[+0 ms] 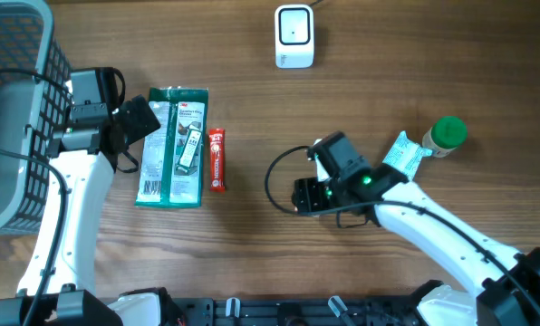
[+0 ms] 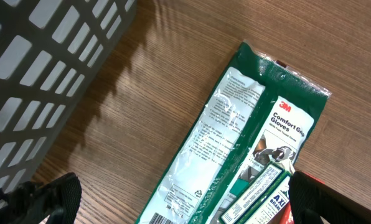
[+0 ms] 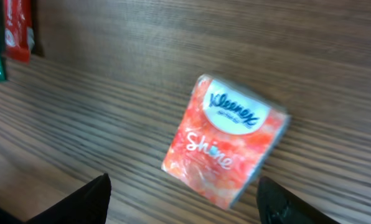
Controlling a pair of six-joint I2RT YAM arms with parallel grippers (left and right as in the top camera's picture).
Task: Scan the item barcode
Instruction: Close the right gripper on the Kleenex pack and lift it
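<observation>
The right gripper (image 3: 184, 186) hangs open, its two dark fingers (image 3: 89, 199) standing wide to either side of the orange-and-white soft plastic pack of Kleenex tissues (image 3: 226, 142) without touching it. That pack lies flat on the brown wooden table (image 3: 297, 50) directly beneath the jaws, a little nearer the right finger. Its long axis is tilted, running from the logo end at upper right down to lower left, so the fingers would close roughly across its narrower width, though not squarely. From overhead the gripper hides the pack. The white box-shaped scanner (image 1: 294, 36) stands well apart at the table's far edge. The left gripper (image 2: 182, 180), also wide open, hovers over a green glove packet (image 2: 235, 155), so the right arm is clearly the nearer one.
</observation>
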